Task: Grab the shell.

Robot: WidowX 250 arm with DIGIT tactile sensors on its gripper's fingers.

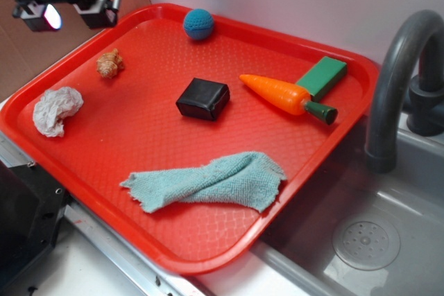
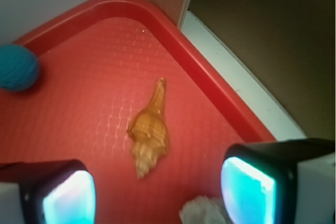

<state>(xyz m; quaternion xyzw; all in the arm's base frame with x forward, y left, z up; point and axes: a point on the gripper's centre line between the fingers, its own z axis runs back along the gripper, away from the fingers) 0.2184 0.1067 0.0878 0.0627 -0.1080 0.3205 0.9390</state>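
Note:
The shell is a small tan spiral, lying on the red tray near its far left corner. In the wrist view the shell lies lengthwise, pointed tip away, just ahead of the gap between my two fingers. My gripper hovers high above the tray's far left corner, up and to the left of the shell. It is open, with a wide gap and nothing in it. The fingertips glow cyan.
A crumpled white paper wad lies at the tray's left edge, also peeking in as a paper wad by my right finger. A blue ball, black block, toy carrot, green block and teal cloth share the tray. A sink faucet stands right.

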